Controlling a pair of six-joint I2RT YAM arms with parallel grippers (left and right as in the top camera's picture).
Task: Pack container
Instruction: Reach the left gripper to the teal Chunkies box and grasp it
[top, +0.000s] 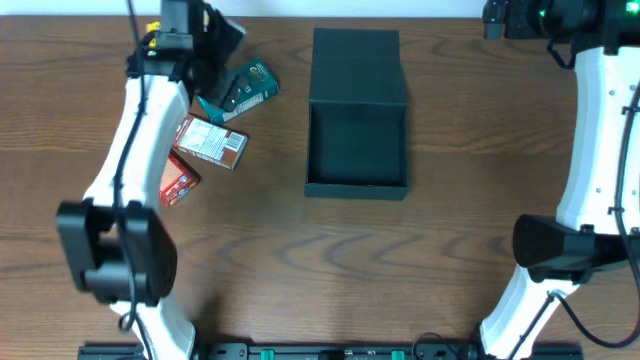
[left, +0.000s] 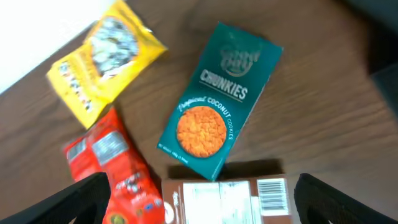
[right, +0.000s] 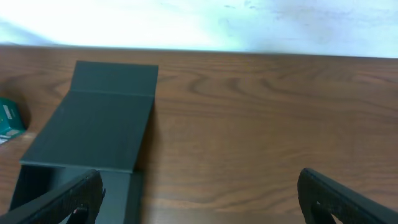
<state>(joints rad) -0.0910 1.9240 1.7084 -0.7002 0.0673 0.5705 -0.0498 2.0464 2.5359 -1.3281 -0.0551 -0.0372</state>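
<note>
Container (top: 357, 145) sits open, empty near centre of surface (top: 300, 260), snack packs (left: 217, 102) bunched at its 9 o'clock under left end effector (left: 198, 199), wide open & empty like right end effector (right: 199, 193); risk: closing could pinch two packs or shove neighbours.

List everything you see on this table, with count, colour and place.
container: one, dark teal-black, table centre, lid flap open, looks empty
Chunkies carton: one, teal, left of the container
yellow bag: one, yellow, near the far edge
brown carton: one, reddish brown, nearer than the Chunkies carton
red pack: one, red-orange, beside the brown carton
red packet: one, red, beside the yellow bag; possibly the same pack
table: one, brown wood
left arm, right arm: white and black
left gripper: open, above the snacks
right gripper: open, facing the container
</note>
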